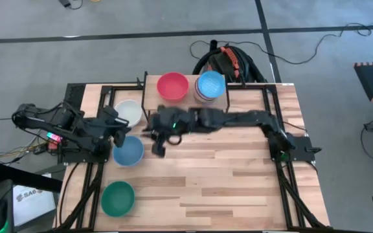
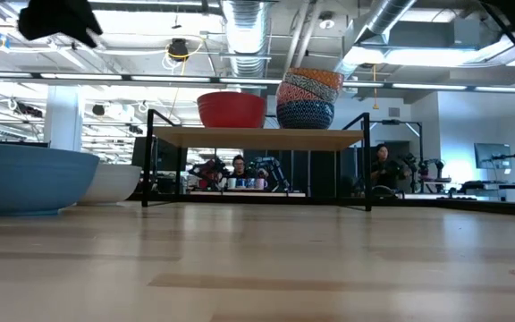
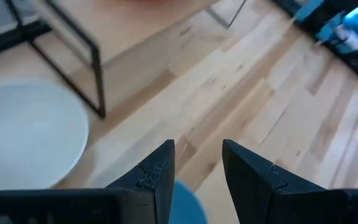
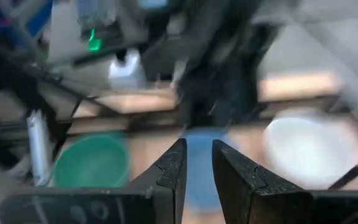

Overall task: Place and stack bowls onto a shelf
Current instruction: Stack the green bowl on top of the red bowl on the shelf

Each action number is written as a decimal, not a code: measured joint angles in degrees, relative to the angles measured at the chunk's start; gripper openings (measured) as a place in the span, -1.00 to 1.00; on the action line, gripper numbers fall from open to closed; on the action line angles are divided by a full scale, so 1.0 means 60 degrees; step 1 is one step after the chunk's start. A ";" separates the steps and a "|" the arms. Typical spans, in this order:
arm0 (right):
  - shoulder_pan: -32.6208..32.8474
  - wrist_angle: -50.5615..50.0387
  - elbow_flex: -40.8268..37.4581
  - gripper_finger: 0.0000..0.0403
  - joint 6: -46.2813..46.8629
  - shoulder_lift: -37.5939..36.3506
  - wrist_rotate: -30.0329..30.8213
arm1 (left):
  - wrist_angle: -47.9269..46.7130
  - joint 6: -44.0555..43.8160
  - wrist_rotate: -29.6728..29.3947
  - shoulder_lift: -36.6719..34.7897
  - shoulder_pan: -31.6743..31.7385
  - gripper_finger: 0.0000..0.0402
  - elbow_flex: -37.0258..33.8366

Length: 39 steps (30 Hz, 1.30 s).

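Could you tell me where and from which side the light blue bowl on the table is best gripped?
I would take the light blue bowl by its thin rim, one finger inside and one outside, coming from above. It sits upright and open on the table, with the white bowl close behind it, so the rim's nearer side by the left gripper looks freest.

Our two dark jointed arms, a green light on the right arm [image 1: 171,124], green and pink lights on the left arm [image 1: 54,136], black wedge-shaped fingers [image 3: 157,177] with ridged tips.
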 joint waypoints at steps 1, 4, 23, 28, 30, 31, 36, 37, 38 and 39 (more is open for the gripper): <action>0.0123 -0.0051 -0.0029 -0.49 0.0300 0.0054 0.0015 | -0.0266 -0.0240 0.0004 0.0005 -0.0093 -0.41 0.0000; 0.0557 0.0637 0.0035 -0.49 0.1156 0.0529 0.0014 | -0.1021 -0.1122 0.0189 0.0001 -0.0394 -0.41 0.0000; 0.1327 0.3133 -0.0021 -0.43 0.6137 0.3777 -0.1248 | -0.2402 -0.2832 0.0779 0.0700 -0.1760 -0.41 -0.0015; 0.1370 0.4241 -0.0045 -0.11 0.7109 0.4569 -0.2091 | -0.2643 -0.3188 0.1063 0.1170 -0.1988 -0.41 -0.0015; 0.1385 0.4608 -0.0021 0.07 0.7377 0.4771 -0.2121 | -0.2623 -0.3202 0.1188 0.1335 -0.2068 -0.41 -0.0015; 0.1385 0.4635 -0.0020 0.16 0.7494 0.4865 -0.2131 | -0.2635 -0.3214 0.1223 0.1410 -0.2094 -0.41 -0.0018; 0.1381 0.4922 -0.0024 0.44 0.7756 0.5266 -0.2268 | -0.2641 -0.3321 0.1254 0.1741 -0.2147 -0.41 -0.0018; 0.1381 0.4932 -0.0024 0.46 0.7756 0.5292 -0.2268 | -0.2643 -0.3350 0.1259 0.1787 -0.2147 -0.41 -0.0018; 0.1381 0.4947 -0.0023 0.46 0.7756 0.5298 -0.2264 | -0.2645 -0.3374 0.1266 0.1831 -0.2147 -0.41 -0.0018; 0.1381 0.4944 -0.0023 0.47 0.7780 0.5299 -0.2259 | -0.2645 -0.3396 0.1290 0.1874 -0.2147 -0.41 -0.0018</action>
